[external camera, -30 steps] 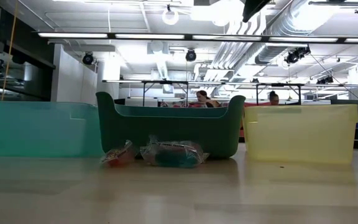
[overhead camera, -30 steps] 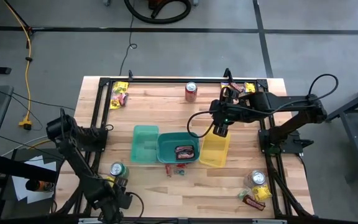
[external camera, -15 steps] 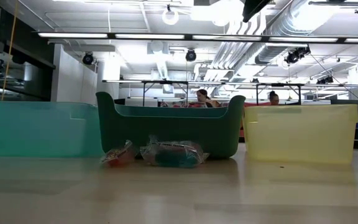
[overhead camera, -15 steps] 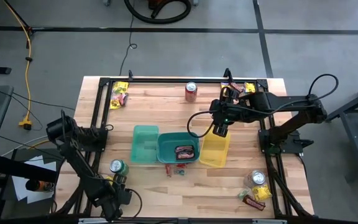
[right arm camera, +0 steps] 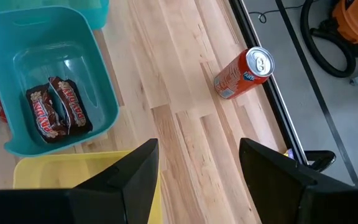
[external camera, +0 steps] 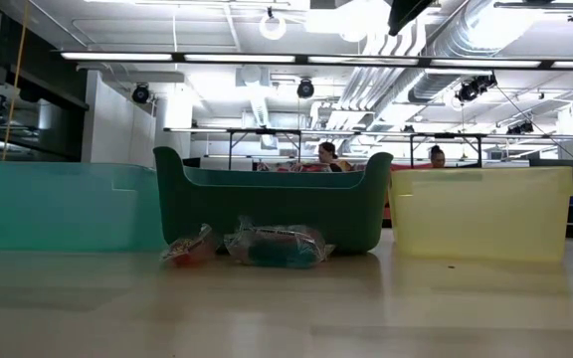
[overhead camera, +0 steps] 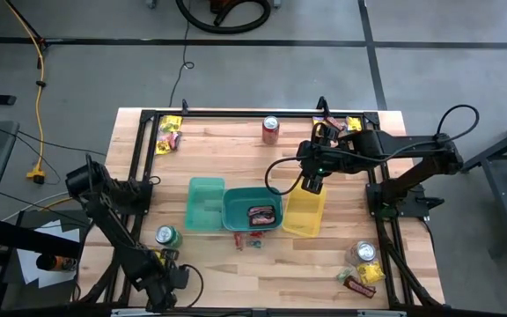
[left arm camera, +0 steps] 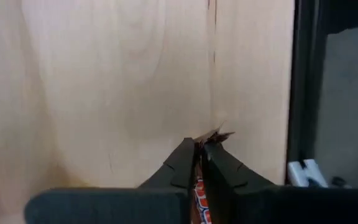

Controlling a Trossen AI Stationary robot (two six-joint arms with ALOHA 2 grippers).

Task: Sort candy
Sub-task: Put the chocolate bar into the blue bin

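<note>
Pinching a candy bar (left arm camera: 199, 193) between its closed fingers, your left tool (overhead camera: 167, 275) sits low at the near left corner of the surface (overhead camera: 236, 150), close to the black frame rail (left arm camera: 303, 81) at the edge and just beside the green can (overhead camera: 166, 237). Bare wood lies ahead of it toward the bins. Your right tool (overhead camera: 312, 183) hangs released, fingers apart, above the yellow bin (overhead camera: 304, 214), holding nothing. Two dark bars (right arm camera: 58, 109) lie in the middle teal bin (right arm camera: 67, 62); the lighter teal bin (overhead camera: 204, 204) stands at its left. Clear-wrapped sweets (external camera: 272, 246) lie on the wood just in front of the middle bin. More candy (overhead camera: 167, 132) rests at the far left corner, with an orange can (right arm camera: 244, 73) near the far rail.
</note>
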